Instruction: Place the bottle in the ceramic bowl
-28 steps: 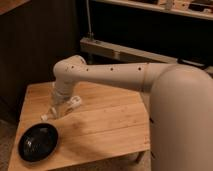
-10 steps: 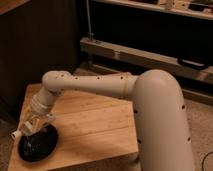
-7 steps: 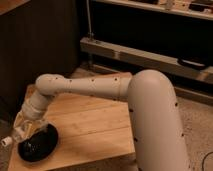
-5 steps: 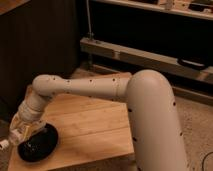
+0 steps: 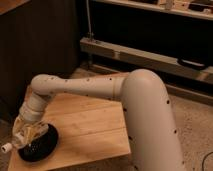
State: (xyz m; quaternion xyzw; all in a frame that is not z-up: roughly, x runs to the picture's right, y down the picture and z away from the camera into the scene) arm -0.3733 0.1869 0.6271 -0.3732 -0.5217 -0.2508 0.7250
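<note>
One arm, one gripper point(image 5: 25, 132), positioned well above the left edge of the ceramic bowl point(image 5: 42, 147) at the front-left corner of the wooden table point(image 5: 95, 125). Jaws opening around the bottle point(image 5: 15, 141), held on a slant with the white cap point(image 5: 6, 148) pointing down and to the left, beyond the bowl's rim and near the table's left edge.

Step in hand, as judged: releasing the bottle into the bowl.

- Shift toward the bowl's centre before release; as held, cap end appears outside the rim, so a drop from this spot risks landing on the rim or off the table.
- Lower until bottle sits close above the bowl's floor; a glossy, shallow bowl gives little wall to stop a rolling bottle.
- Level the bottle along the bowl's width, then finish opening slowly and lift straight up.

Markings: pale label on the bottle, no legible text. No brand or writing readable on bowl, table or arm.
</note>
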